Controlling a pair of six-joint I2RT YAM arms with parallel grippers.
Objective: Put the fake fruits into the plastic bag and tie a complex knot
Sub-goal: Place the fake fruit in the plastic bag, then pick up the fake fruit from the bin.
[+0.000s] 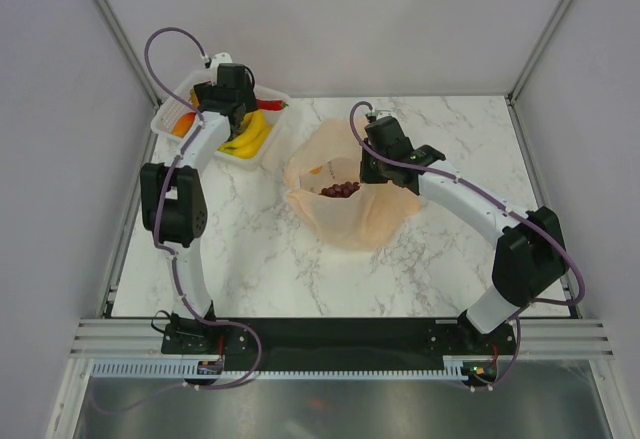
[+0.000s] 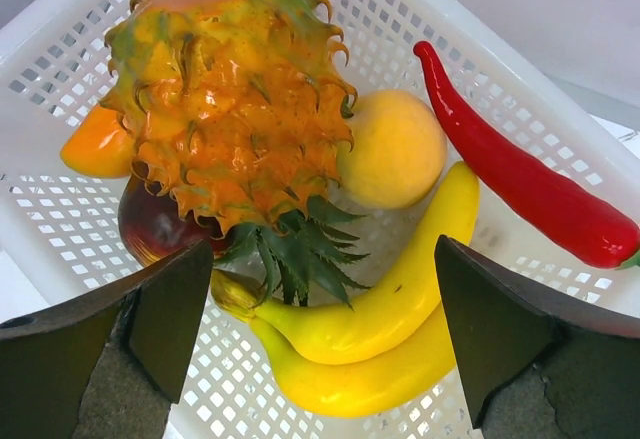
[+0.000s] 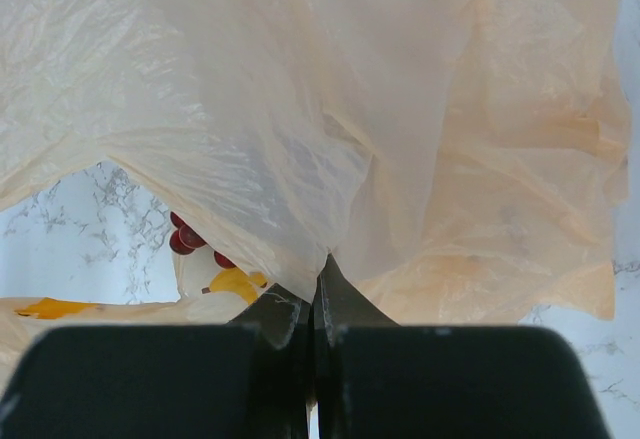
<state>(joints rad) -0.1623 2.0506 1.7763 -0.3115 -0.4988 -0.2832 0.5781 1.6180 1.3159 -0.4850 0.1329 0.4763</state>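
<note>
The fake fruits lie in a white lattice basket (image 2: 560,89): an orange-yellow pineapple (image 2: 235,109), two yellow bananas (image 2: 390,309), a red chili (image 2: 530,189), a peach (image 2: 395,149), an orange fruit (image 2: 98,144) and a dark red one (image 2: 150,229). My left gripper (image 2: 322,259) hangs open just above the bananas and the pineapple's leaves, holding nothing. The peach plastic bag (image 1: 350,209) stands open mid-table with dark grapes (image 1: 340,189) inside. My right gripper (image 3: 318,279) is shut on the bag's film at its right rim (image 1: 372,171), holding it up. No knot shows.
The basket (image 1: 170,109) sits at the table's far left corner, close to the left wall. Marble tabletop (image 1: 450,259) spreads around the bag. Grey walls close in the back and both sides.
</note>
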